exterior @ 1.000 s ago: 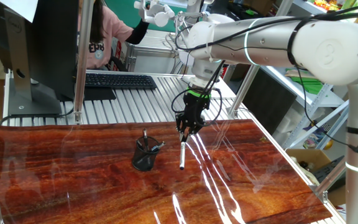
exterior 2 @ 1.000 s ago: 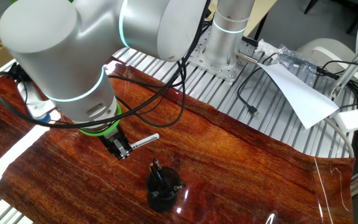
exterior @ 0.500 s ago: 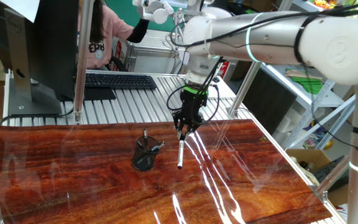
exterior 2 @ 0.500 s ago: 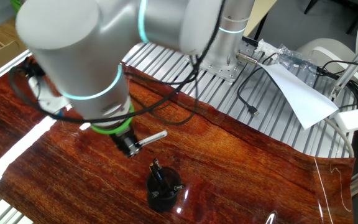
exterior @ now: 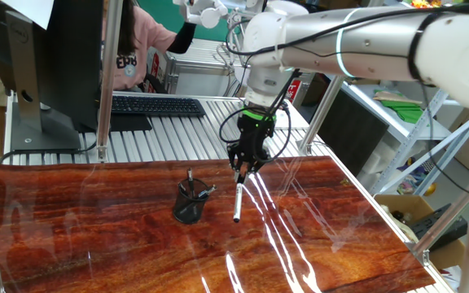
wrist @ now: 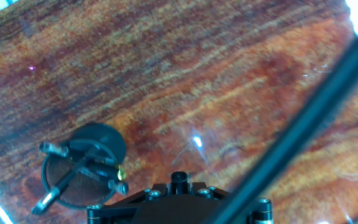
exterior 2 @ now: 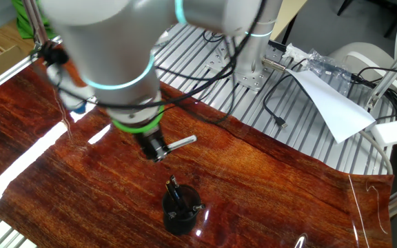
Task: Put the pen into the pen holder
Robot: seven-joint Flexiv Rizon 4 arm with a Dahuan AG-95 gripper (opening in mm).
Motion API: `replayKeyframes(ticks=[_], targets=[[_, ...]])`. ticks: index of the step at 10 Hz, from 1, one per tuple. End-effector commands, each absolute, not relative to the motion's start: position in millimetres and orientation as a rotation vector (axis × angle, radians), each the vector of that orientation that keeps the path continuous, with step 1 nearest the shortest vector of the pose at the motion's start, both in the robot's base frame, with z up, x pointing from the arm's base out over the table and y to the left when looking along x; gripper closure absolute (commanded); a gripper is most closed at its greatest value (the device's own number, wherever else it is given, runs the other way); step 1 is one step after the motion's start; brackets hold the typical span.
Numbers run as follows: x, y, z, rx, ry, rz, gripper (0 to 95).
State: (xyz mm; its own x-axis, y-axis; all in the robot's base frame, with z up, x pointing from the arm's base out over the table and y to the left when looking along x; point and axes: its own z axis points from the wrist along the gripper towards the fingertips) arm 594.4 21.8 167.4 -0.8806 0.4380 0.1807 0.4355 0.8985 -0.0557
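One step of the task can be judged done and one left: the pen [exterior: 238, 203] is gripped at its dark upper end by the gripper [exterior: 242, 168], whose jaws are closed on it, and it is held clear of the table [exterior: 96, 244], hanging nearly upright with its silvery lower part downward in one fixed view and seen sticking out sideways from under the hand in the other [exterior 2: 180, 142]. The holder [exterior: 190, 203] is not yet reached: it stands on the wood just beside the hanging pen, to the pen's left in the first fixed view, apart from it, and in the other fixed view [exterior 2: 181, 209] it is seen below the gripper [exterior 2: 158, 152], nearer the camera. A few short dark pens are already held in the cup, leaning against its rim, so the free space inside is judged to be limited. In the hand view the holder [wrist: 82, 167] is seen from above at lower left, and a cable of the robot [wrist: 303, 118] is shown as a dark blurred bar crossing the right side. What is judged to remain is that the pen be carried over the rim, its tip lined up with the opening, lowered in and let go. As for writing, little can be read: dark letters are printed on the pink top of a person [exterior: 133, 45] behind the table, but they are partly hidden and cannot be made out with confidence; no brand or label is legible on the arm, pen or holder.
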Motion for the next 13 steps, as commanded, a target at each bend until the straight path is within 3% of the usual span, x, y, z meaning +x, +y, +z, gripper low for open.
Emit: replayKeyframes(ticks=[1,13], targets=[[589.9,28.3,171.0,-0.670,-2.874,0.019,95.0],[568.9,49.0,182.7,-0.853,-2.991,0.012,95.0]])
